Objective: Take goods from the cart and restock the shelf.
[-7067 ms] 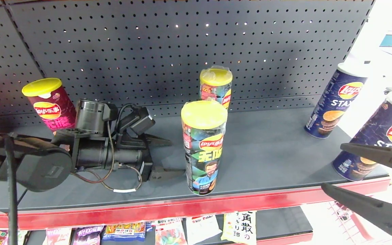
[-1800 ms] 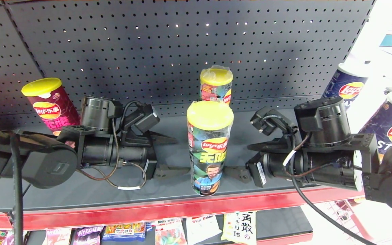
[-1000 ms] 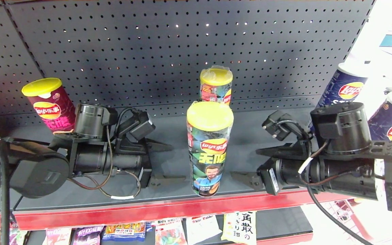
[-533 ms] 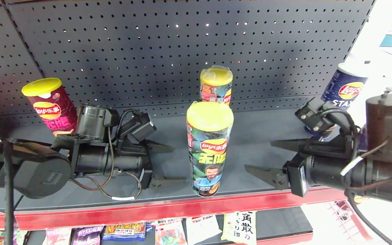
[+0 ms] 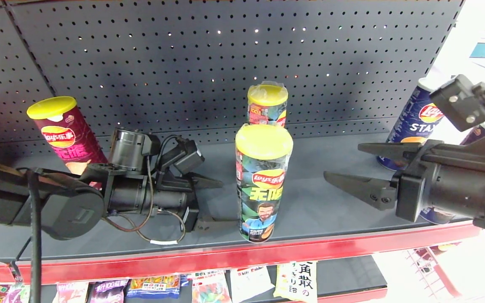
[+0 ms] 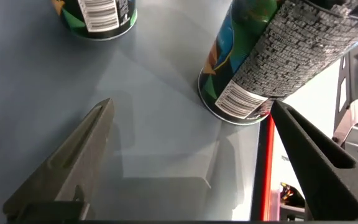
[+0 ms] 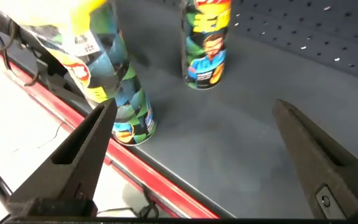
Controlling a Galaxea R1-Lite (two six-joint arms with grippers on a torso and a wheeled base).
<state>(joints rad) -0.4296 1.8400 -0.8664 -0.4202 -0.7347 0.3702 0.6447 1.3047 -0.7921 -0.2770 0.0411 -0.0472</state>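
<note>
Front green chip can (image 5: 263,181) stands upright at the shelf (image 5: 318,202) front edge, just ahead of the left gripper (image 5: 225,204), the nearer arm, jaws apart and empty. Right gripper (image 5: 342,162) is farther off, jaws apart and empty. Counts: two green cans, with the rear green can (image 5: 267,105) behind; one magenta can (image 5: 63,134); probably two blue cans (image 5: 415,122), the second mostly hidden.

Light is dim over the dark grey perforated metal back panel (image 5: 183,63), where pinpoints shine through the holes and broad soft shadows fall behind the left gripper (image 5: 227,204). Beyond the right gripper (image 5: 343,160), toward the aisle, daylight washes everything out to white. The glossy red metal shelf lip (image 5: 225,256) below both pincers carries a dull sheen. Faint finger shadows lie on the flat grey shelf board (image 6: 160,155) between the left jaws.
</note>
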